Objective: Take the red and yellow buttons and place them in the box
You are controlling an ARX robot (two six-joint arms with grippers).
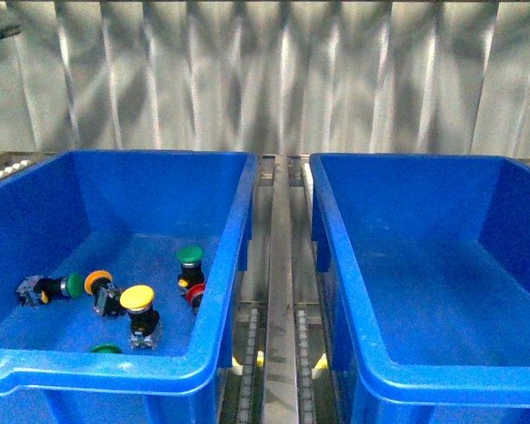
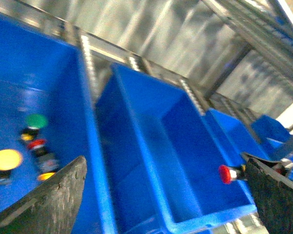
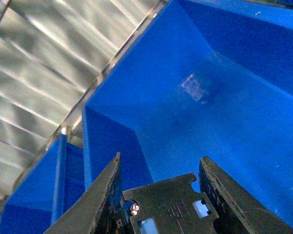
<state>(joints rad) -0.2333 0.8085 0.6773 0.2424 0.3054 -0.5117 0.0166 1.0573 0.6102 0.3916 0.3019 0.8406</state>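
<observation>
Entry, buttons. Counted in left bin (image 1: 115, 373) near its front right corner: one yellow button (image 1: 137, 298), upright, wide domed cap on stubby black-and-grey body; one orange-yellow button (image 1: 97, 282) just beside it, tilted; one red button (image 1: 195, 294) against the right wall, just beside a green-capped switch (image 1: 189, 255). Noted more green caps (image 1: 73, 285) along the front wall and toward the left wall. Saw left gripper (image 2: 163, 161) spread wide high up at left bin's side, facing toward right bin (image 2: 136, 146); second red button (image 2: 225, 174) sideways just beside one fingertip (image 2: 271, 190), round red cap pointing into the gap, dark body toward the pad; cannot tell whether touching. Saw right gripper (image 3: 161, 157) closed on a button's black body, facing blue bin wall (image 3: 151, 83).
</observation>
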